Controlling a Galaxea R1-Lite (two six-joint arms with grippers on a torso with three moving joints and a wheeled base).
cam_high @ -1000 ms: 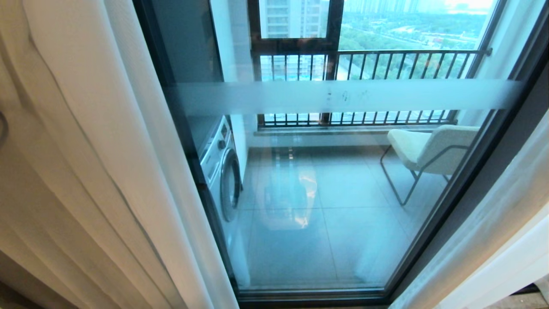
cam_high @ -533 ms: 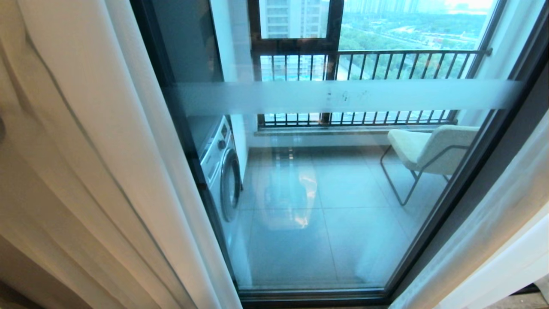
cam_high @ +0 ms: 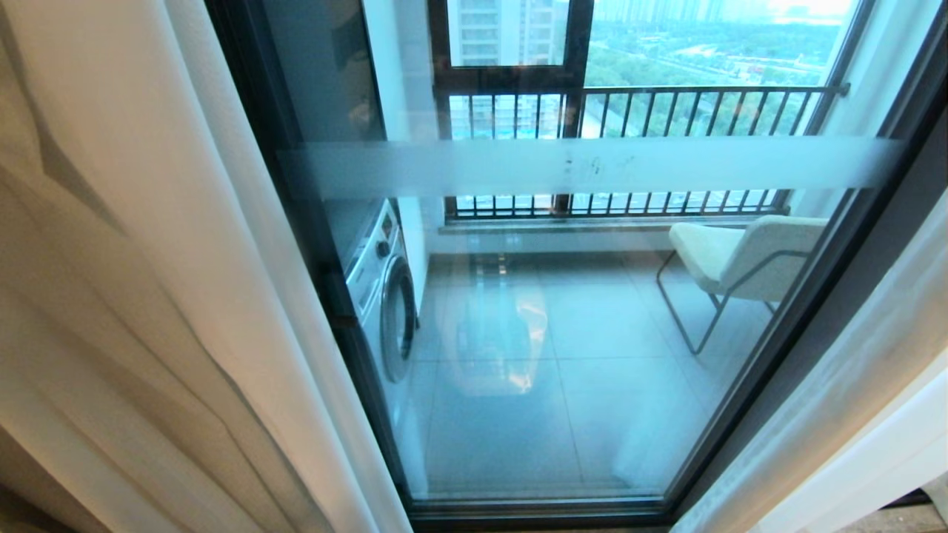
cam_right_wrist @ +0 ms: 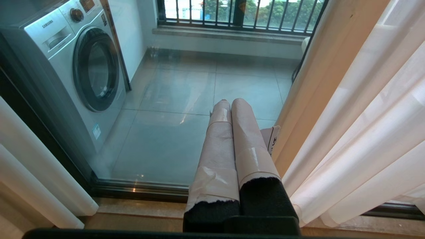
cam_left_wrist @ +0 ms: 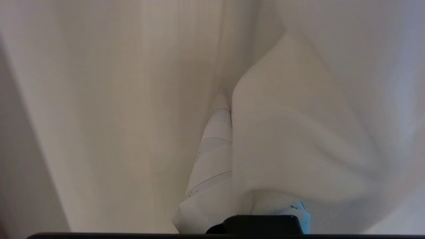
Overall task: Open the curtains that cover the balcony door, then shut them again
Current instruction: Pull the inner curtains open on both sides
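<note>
Head view looks down through the balcony door [cam_high: 563,333], its dark frame running up on the left and right and a frosted white band crossing the glass. Behind the glass a washing machine [cam_high: 385,296] stands at the left, a pale chair [cam_high: 740,259] at the right, and a black-barred railing [cam_high: 637,111] at the far side, with bare tiled floor [cam_high: 533,385] between them. The curtains are drawn apart: one sheer white panel [cam_high: 163,281] hangs bunched at the left, its hemmed edge lying over the left door frame, and the other [cam_high: 837,400] hangs at the right, so most of the glass stands uncovered between them.

Neither arm shows in the head view. In the left wrist view the left gripper [cam_left_wrist: 220,109] is pushed into the folds of the left panel [cam_left_wrist: 116,99]; cloth drapes over one finger, the taped fingers lie closed together, and whether fabric is pinched between them I cannot tell.

In the right wrist view the right gripper [cam_right_wrist: 229,103] hangs low before the door sill, its two taped fingers pressed side by side, holding nothing. The word SAMSUNG [cam_right_wrist: 47,24] reads on the washing machine [cam_right_wrist: 83,69] panel; a small label lower on its front is too small to read. A beige-tan drape [cam_right_wrist: 318,79] and the sheer right panel [cam_right_wrist: 365,132] hang just right of this gripper, apart from it.
</note>
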